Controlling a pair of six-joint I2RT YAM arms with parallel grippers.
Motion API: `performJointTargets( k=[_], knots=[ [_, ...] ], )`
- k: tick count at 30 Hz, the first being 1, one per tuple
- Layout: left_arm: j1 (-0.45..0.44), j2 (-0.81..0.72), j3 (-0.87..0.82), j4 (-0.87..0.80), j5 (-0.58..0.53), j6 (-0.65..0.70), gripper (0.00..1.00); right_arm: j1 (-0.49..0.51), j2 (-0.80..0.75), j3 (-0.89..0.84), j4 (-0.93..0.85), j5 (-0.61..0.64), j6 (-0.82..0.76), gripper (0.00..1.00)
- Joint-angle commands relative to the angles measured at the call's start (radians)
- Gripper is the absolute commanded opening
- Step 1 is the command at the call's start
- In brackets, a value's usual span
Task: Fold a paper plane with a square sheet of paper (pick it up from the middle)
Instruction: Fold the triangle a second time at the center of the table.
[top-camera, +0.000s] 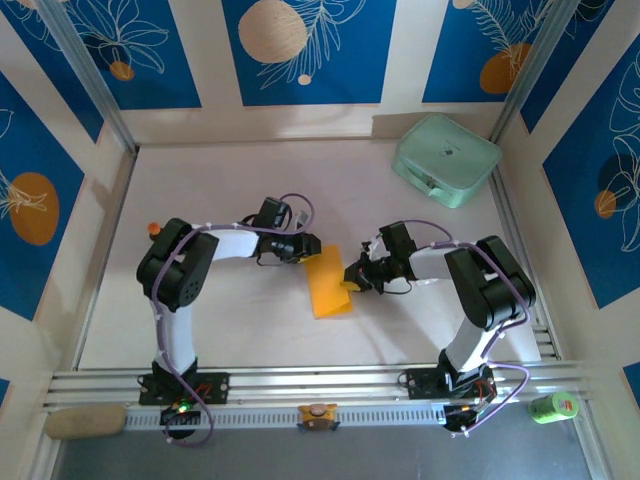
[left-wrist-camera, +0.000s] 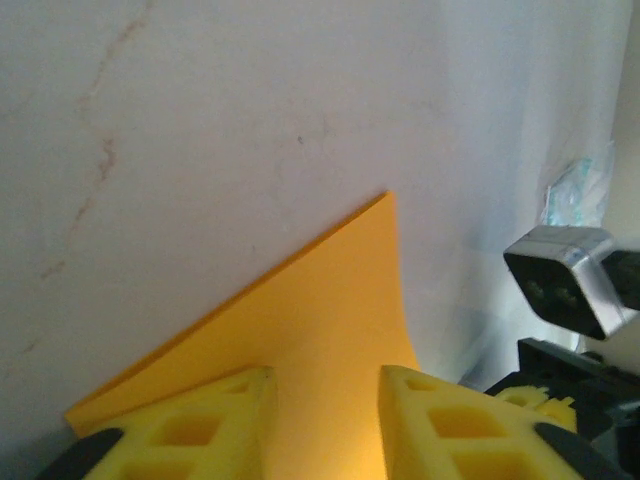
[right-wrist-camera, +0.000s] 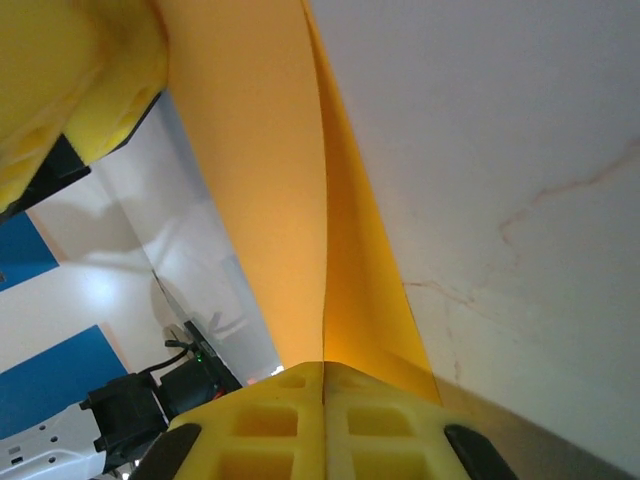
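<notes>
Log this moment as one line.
paper: partly folded | left gripper: open over paper | right gripper: shut on paper flap

1. The right gripper (right-wrist-camera: 323, 385) has its yellow fingers pressed together on the sheet of paper (right-wrist-camera: 265, 200).
2. The orange sheet's crease runs into their seam.
3. The pale table (right-wrist-camera: 500, 150) lies beside it.

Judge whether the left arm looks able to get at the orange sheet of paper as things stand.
Probably yes: the left gripper hangs open at one edge of the sheet of paper, with nothing between them. The right gripper is shut on the opposite side, out of its way.
</notes>
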Motion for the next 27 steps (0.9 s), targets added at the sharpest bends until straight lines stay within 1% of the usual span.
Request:
performJointTargets(
  k=[1,4,6,10,13,16,19,22,23,24,26,27],
  knots=[
    [-0.004,-0.083,0.008,-0.014,0.016,-0.007,0.39,-0.006,0.001,-0.015,0.015,0.003,0.035,0.04],
    [-0.013,-0.142,0.005,-0.03,-0.005,0.019,0.42,-0.006,-0.025,-0.028,0.021,0.051,0.064,0.02],
    [-0.019,-0.188,-0.009,-0.045,-0.037,0.045,0.43,-0.006,-0.036,-0.036,0.038,0.077,0.099,0.0],
    [-0.036,-0.27,-0.051,-0.045,-0.095,0.083,0.44,-0.004,-0.045,-0.065,0.113,0.095,0.168,0.0],
    [-0.049,-0.33,-0.091,-0.035,-0.13,0.106,0.44,-0.001,-0.041,-0.059,0.117,0.084,0.158,0.04],
    [-0.05,-0.397,-0.149,0.004,-0.155,0.118,0.48,-0.001,-0.04,-0.059,0.12,0.069,0.142,0.09],
    [-0.048,-0.505,-0.222,0.067,-0.207,0.146,0.63,-0.002,-0.028,-0.042,0.114,0.033,0.11,0.13],
    [-0.047,-0.598,-0.248,0.048,-0.268,0.209,0.76,-0.003,-0.021,-0.03,0.097,0.027,0.092,0.14],
    [-0.047,-0.624,-0.251,0.032,-0.287,0.227,0.83,-0.004,-0.018,-0.026,0.091,0.023,0.084,0.14],
    [-0.047,-0.65,-0.259,0.023,-0.303,0.244,0.92,-0.004,-0.015,-0.019,0.086,0.016,0.075,0.14],
    [-0.039,-0.704,-0.288,0.032,-0.335,0.261,1.0,-0.004,-0.01,-0.006,0.064,0.019,0.055,0.15],
    [-0.033,-0.742,-0.312,0.037,-0.37,0.245,1.0,-0.005,-0.007,-0.002,0.053,0.022,0.048,0.15]
  ],
)
